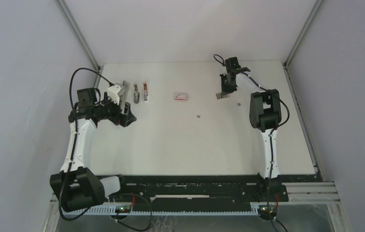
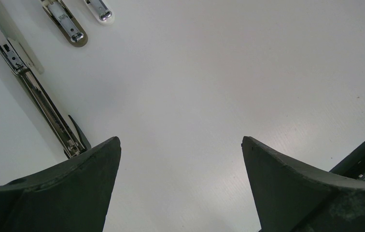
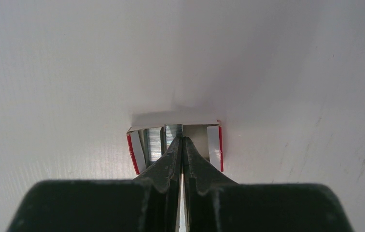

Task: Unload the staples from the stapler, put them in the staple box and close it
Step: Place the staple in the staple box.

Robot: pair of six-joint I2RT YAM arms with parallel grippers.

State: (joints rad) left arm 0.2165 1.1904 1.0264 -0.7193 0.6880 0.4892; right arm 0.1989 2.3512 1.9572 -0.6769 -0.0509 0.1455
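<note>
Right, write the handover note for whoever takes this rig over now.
Left end effector: open, empty, over bare table, beside the opened stapler.
Right end effector: shut, tips in an open red-and-white tray of staples; whether it pinches a strip cannot be told.
Loose staple pieces lie mid-table, near the red-and-white box.
Done: stapler opened.
Left: check its magazine, contents unclear from here, and clear whatever remains.

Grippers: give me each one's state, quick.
Left gripper: open, empty.
Right gripper: shut, tips at the staples in the open box; grip cannot be told.
</note>
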